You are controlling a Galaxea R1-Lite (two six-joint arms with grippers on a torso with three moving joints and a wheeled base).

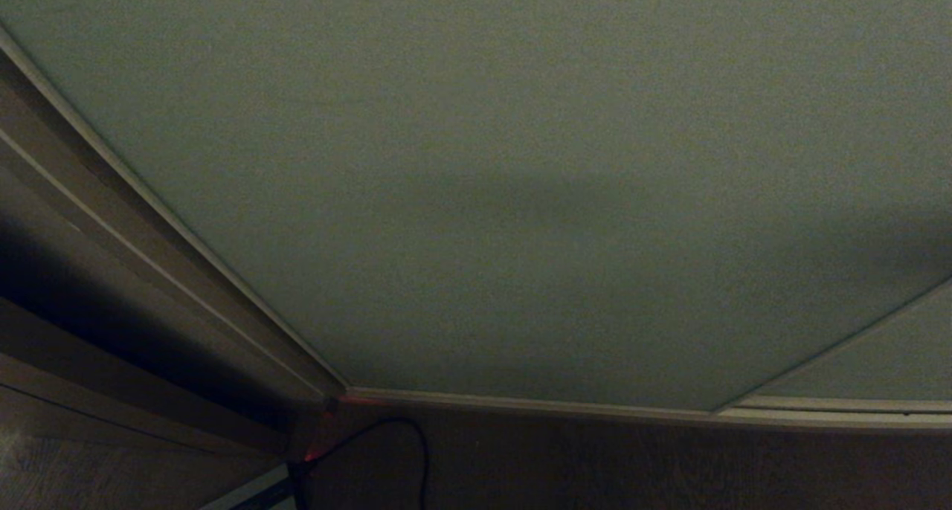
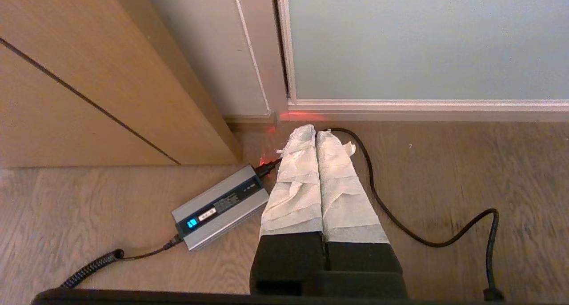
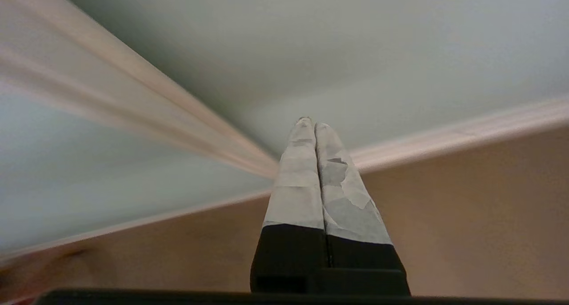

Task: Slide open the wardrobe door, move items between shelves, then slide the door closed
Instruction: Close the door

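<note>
Head view: the sliding wardrobe door (image 1: 520, 160) fills most of the frame, shut as far as I can tell, pale rim (image 1: 535, 404) along its bottom edge. No handle visible. I'd expect it to be heavy and rigid, matte face with little grip, so push on the vertical rim at left (image 1: 186, 224), not the flat. Neither arm in frame, no cushion or shelves in sight.

Left wrist view: left gripper (image 2: 316, 134) clenched on nothing, taped fingers (image 2: 298, 185) pointing at the floor by the door's lower corner. A charger box (image 2: 220, 206) and black cable (image 2: 400, 225) lie on the wood floor (image 2: 89, 216) just beside it; snag risk for the base.

Right wrist view: right gripper (image 3: 313, 123) pressed together, empty, near the door's bottom rim (image 3: 444, 138) at centre frame. Background smeared.
</note>
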